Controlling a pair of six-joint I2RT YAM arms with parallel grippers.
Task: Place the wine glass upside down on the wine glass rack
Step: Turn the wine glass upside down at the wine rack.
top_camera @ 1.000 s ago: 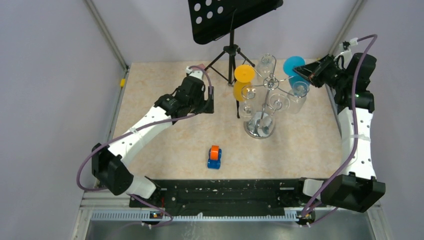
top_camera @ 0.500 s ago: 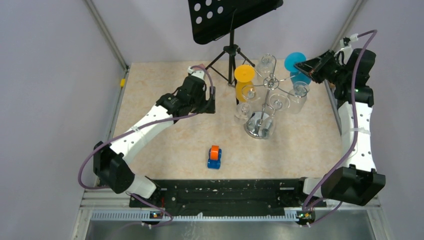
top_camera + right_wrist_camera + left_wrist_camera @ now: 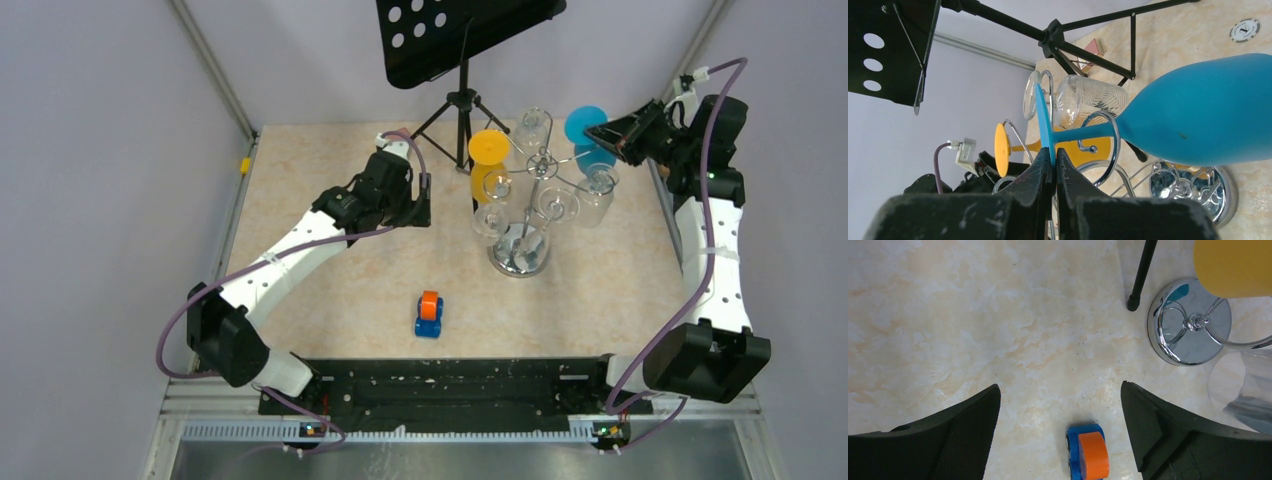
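Observation:
My right gripper is shut on the thin round foot of the blue wine glass. The glass is upside down at the rack's far right arm. Its stem crosses a curled chrome hook; I cannot tell whether it rests in the hook. The chrome wine glass rack stands right of centre. A yellow glass and clear glasses hang on it. To its left my left gripper hovers over bare table, open and holding nothing.
A black tripod music stand stands behind the rack, with one foot close to the rack's base. A small blue and orange toy car sits near the table's front middle. A grey wall lies close behind my right arm.
My right gripper has carried the blue glass slightly left and farther back at the rack's arm, and the right arm has straightened a little. The left arm has barely shifted.

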